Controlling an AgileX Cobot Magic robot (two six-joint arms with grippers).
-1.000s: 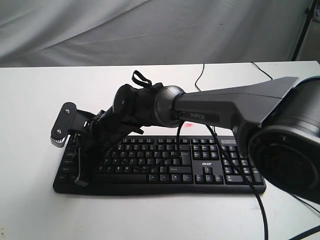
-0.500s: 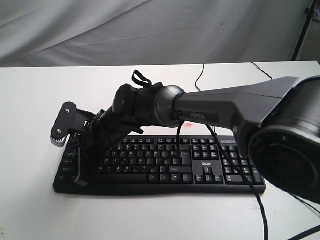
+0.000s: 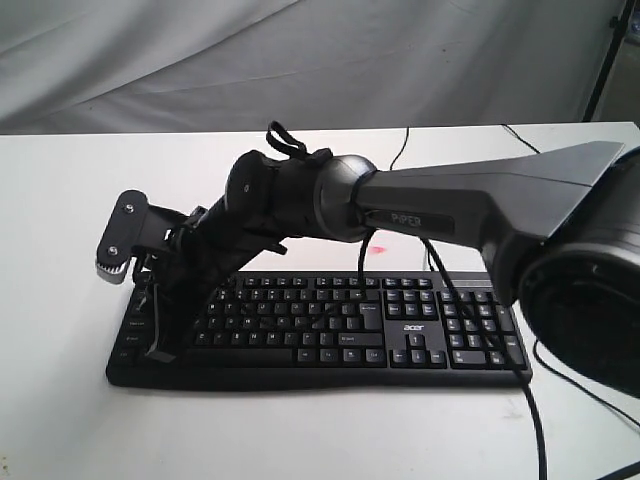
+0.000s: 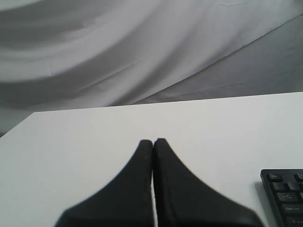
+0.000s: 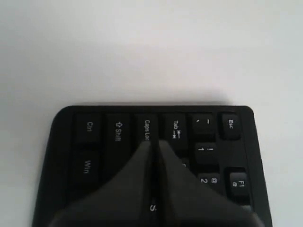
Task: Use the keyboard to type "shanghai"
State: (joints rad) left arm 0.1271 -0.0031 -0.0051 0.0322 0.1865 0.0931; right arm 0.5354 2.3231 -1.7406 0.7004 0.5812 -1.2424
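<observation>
The black keyboard lies flat on the white table, number pad to the right. My right arm reaches across it to its left end. The right gripper points down over the leftmost letter keys, fingers shut and holding nothing. In the right wrist view the right gripper has its tips just short of the Caps Lock and Tab keys of the keyboard, and an "S" key shows through the slit between the fingers. The left gripper is shut over bare table, with a keyboard corner beside it.
The keyboard's thin black cable runs off toward the back of the table. A loose black arm cable hangs in front of the number pad. Grey cloth hangs behind the table, and a dark stand is at the far right.
The right arm's wrist and forearm have lifted slightly, and the shut fingertips have risen a little off the left keys. The keyboard has not moved.
</observation>
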